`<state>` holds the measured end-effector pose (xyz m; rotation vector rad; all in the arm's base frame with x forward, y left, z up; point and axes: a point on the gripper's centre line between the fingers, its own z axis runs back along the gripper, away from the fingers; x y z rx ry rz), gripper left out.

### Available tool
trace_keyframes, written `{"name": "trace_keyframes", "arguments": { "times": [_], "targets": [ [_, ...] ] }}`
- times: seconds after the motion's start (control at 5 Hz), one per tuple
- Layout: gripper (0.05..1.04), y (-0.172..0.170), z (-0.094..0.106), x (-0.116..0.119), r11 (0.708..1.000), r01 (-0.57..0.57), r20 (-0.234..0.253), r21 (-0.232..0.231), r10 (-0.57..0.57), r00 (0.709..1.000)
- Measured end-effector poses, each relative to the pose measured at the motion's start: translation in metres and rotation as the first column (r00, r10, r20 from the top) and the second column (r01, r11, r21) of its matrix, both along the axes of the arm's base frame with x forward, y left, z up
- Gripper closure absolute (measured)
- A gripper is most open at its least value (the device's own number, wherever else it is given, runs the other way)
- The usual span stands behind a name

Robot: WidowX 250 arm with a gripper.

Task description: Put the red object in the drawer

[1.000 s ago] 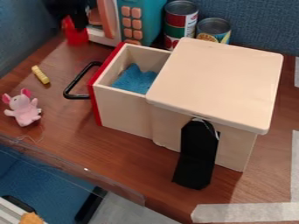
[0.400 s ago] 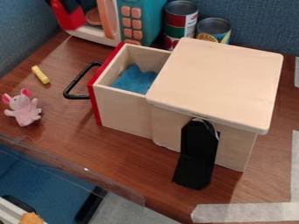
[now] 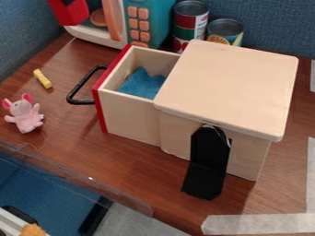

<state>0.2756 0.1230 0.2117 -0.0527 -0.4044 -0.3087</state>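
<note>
Relative to the earlier frames, the red object [image 3: 72, 14] has risen higher behind the drawer [image 3: 128, 110], as seen from where I stand; the rest of the layout is unchanged. From left to right: the pink toy [image 3: 25, 116] sits in front of and to the left of the drawer, with the yellow piece [image 3: 42, 79] farther back on the same side. The red object is next, off the table, beyond the drawer's handle [image 3: 80, 83] and overlapping the near edge of the microwave [image 3: 132, 25]. The gripper [image 3: 72, 2] is at its top and evidently clasps it, since the object hangs clear of any support.

Handling (judged from appearance): the red object looks light and fairly stiff, probably not fragile, though its smooth faces may slip or let it swing. It is best held by its upper part, on opposite sides, leaving the lower part free to enter the drawer first.

The drawer stands pulled out, a blue cloth [image 3: 142, 84] inside; this should cushion the release. To its right is the box [image 3: 224, 85]. The object must next come over the drawer's opening, high enough to clear the red front, and short of the box's lid.
</note>
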Motion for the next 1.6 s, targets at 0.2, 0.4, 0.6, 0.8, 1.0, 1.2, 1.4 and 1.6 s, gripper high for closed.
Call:
{"name": "trace_keyframes", "arguments": {
  "times": [0.2, 0.4, 0.6, 0.8, 1.0, 1.2, 1.4, 1.6],
  "targets": [
    [0.357, -0.018, -0.004, 0.001, 0.999, 0.044, -0.03, -0.003, -0.044, 0.999],
    [0.357, -0.033, -0.016, 0.007, 0.997, 0.067, -0.047, 0.025, -0.066, 0.997],
    [0.356, -0.055, -0.038, 0.02, 0.992, 0.107, -0.073, 0.061, -0.102, 0.992],
    [0.357, -0.077, -0.059, 0.031, 0.986, 0.137, -0.092, 0.091, -0.129, 0.987],
    [0.357, -0.093, -0.08, 0.045, 0.982, 0.147, -0.1, 0.119, -0.135, 0.986],
    [0.357, -0.095, -0.094, 0.054, 0.982, 0.134, -0.097, 0.133, -0.122, 0.988],
    [0.357, -0.091, -0.112, 0.057, 0.983, 0.115, -0.124, 0.142, -0.097, 0.987],
    [0.356, -0.091, -0.117, 0.054, 0.983, 0.116, -0.136, 0.144, -0.096, 0.986]
  ]
}}
